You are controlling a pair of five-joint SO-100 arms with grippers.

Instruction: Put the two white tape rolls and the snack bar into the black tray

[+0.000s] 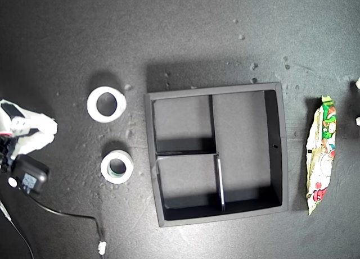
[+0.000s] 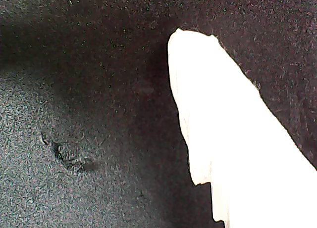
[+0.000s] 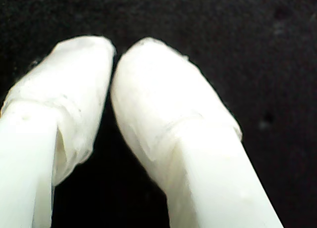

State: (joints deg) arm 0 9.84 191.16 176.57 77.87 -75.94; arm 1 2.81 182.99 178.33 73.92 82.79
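1. Two grippers report through their wrist views. My second gripper has its two white taped fingertips drawn together, touching or all but touching at the tips, with nothing between them and only dark surface behind.
2. One white finger is all that my first gripper's own view shows, over the dark speckled mat; the other finger is out of frame, so I cannot tell how wide the jaws stand. Nothing is seen in its grasp.
3. One arm shows at the exterior view's left edge, white-wrapped with a black block and a trailing cable; the wrist views do not settle which arm it is.
4. Two white tape rolls lie flat on the table, both off the exterior view's left of the tray: the larger roll farther up, the smaller roll, with a greenish inner core, below it. They are apart from each other and from the tray.
5. One black tray sits mid-table, with three compartments: two small squares on the exterior view's left and one long one on the right. All three hold nothing.
6. One snack bar lies lengthwise just beyond the tray's right wall in the exterior view, not touching it.
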